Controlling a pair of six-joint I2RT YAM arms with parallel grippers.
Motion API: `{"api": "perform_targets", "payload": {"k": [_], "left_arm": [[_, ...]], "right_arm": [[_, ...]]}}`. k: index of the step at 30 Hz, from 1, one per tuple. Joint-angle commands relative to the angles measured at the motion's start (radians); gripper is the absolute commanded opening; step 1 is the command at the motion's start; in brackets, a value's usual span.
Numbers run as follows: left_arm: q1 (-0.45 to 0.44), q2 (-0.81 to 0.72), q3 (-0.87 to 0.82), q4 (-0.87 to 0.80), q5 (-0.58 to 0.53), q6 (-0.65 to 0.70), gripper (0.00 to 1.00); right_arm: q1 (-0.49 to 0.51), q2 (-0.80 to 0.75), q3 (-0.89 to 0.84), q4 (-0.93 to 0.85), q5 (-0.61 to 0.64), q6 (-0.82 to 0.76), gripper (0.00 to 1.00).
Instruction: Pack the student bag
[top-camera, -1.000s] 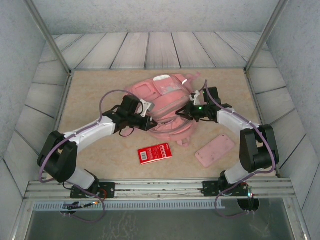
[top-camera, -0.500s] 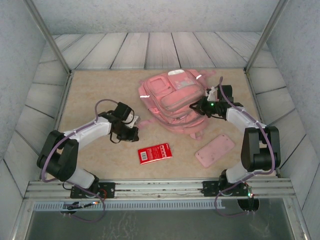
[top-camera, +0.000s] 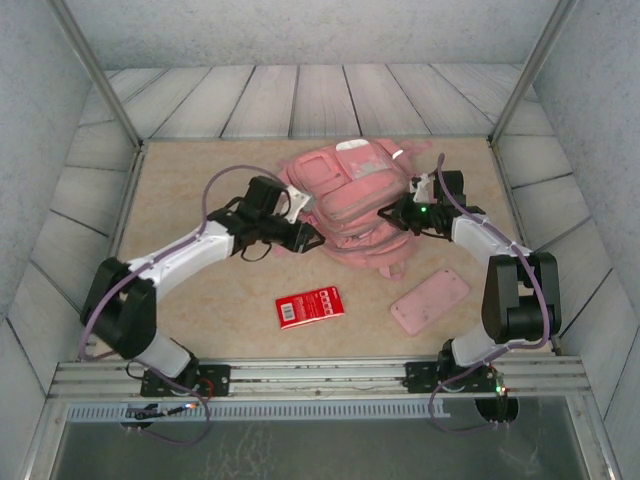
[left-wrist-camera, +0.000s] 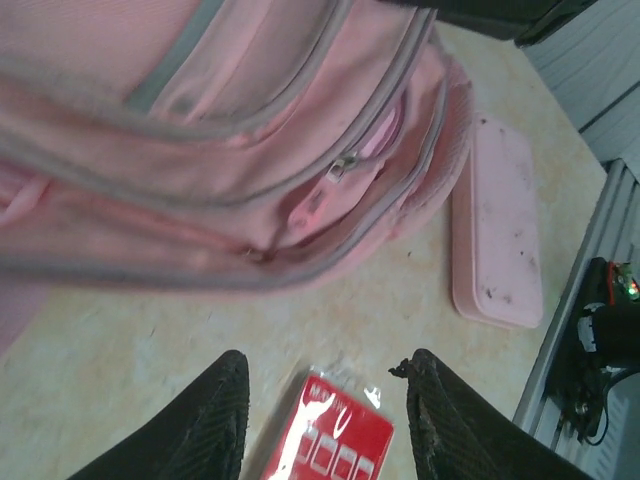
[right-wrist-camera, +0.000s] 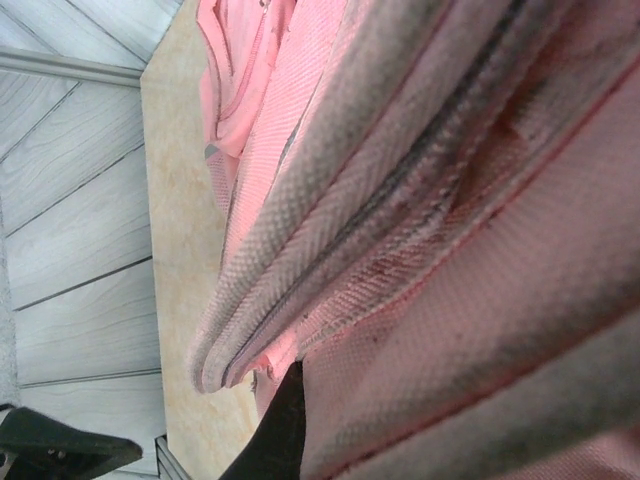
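Probable booklet (top-camera: 309, 306), case (top-camera: 430, 300) before student bag (top-camera: 345, 195)

Seen at close range, the student bag (right-wrist-camera: 450, 250) shows pink weave and grey zip bands running diagonally. One dark finger of the right end effector (right-wrist-camera: 290, 415) lies against the fabric, with beige tabletop (right-wrist-camera: 180, 260) and grey planked wall (right-wrist-camera: 70, 200) at left.

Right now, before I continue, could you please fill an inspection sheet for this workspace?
Surface: beige table, nothing spilled.
Job's things: student bag lying at the far middle.
Clutter: red packet and flat pink case, nearer the arm bases than the bag.
Hands: left hand open, empty, by the bag's left side; right hand shut on fabric at its right side.
Cables: purple cable along each arm, no snag seen.
Surroundings: grey plank walls, metal rail at the near edge.
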Motion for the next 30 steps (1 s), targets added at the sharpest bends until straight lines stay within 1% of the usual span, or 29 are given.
{"api": "perform_targets", "payload": {"k": [1,7,10,15,22,25,27,30], "left_arm": [[-0.017,0.092,0.060,0.033,0.102,0.048,0.47],[-0.027,0.216,0.114,0.056,0.166,0.062,0.47],[-0.029,0.256,0.119,0.076,0.161,0.050,0.49],[-0.029,0.301,0.112,0.130,0.119,0.023,0.52],[-0.032,0.351,0.117,0.257,0.148,-0.003,0.54],[-0.034,0.385,0.152,0.247,0.159,0.004,0.54],[-0.033,0.404,0.166,0.256,0.174,0.004,0.52],[-0.035,0.416,0.163,0.316,0.247,-0.013,0.43]], "right_arm": [[0.010,-0.019,0.000,0.075,-0.081,-0.008,0.04],[0.011,-0.009,-0.007,0.109,-0.108,0.013,0.04],[0.010,-0.005,-0.009,0.115,-0.114,0.014,0.04],[0.010,-0.002,-0.018,0.131,-0.126,0.023,0.04],[0.014,0.005,-0.029,0.159,-0.146,0.040,0.04],[0.017,0.004,-0.032,0.167,-0.149,0.048,0.04],[0.020,0.003,-0.035,0.176,-0.152,0.055,0.03],[0.023,0.004,-0.037,0.183,-0.153,0.061,0.03]]}}
